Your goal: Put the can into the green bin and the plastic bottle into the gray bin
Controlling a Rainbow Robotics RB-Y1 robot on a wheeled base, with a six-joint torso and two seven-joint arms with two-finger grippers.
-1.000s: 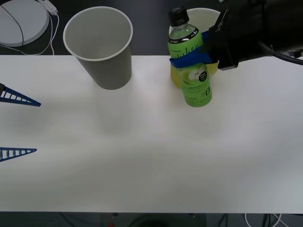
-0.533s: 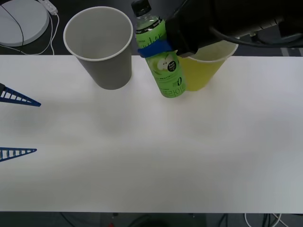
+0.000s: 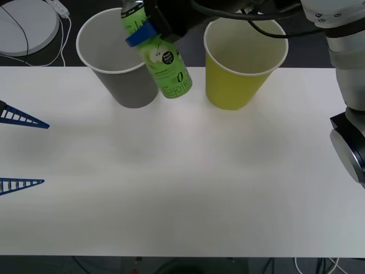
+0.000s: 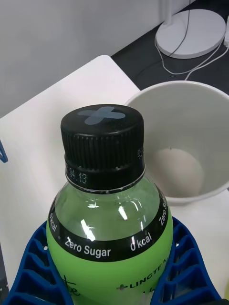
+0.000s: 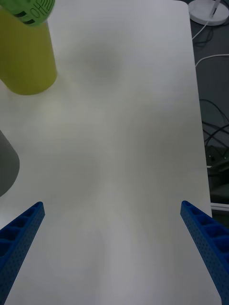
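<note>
Front view: the right gripper (image 3: 142,34), its blue fingers closed around the upper body of the plastic bottle (image 3: 162,65), holds the bottle aloft and tilted just beside the gray bin (image 3: 121,57) — the bottle's base hangs off the near side of the bin's rim, not yet over its mouth. From the right wrist, the bottle's black cap sits directly ahead of the fingers with the gray bin's pale, empty inside just beyond it. The green bin (image 3: 244,64) stands well apart on the gripper's far side; what shows of its inside is bare, though the bottom is hidden, and no can is visible on the table. By these pictures the bottle step looks close to its release — the can's step cannot be judged. The left gripper (image 3: 23,151) waits wide open and empty at the table's left edge.
</note>
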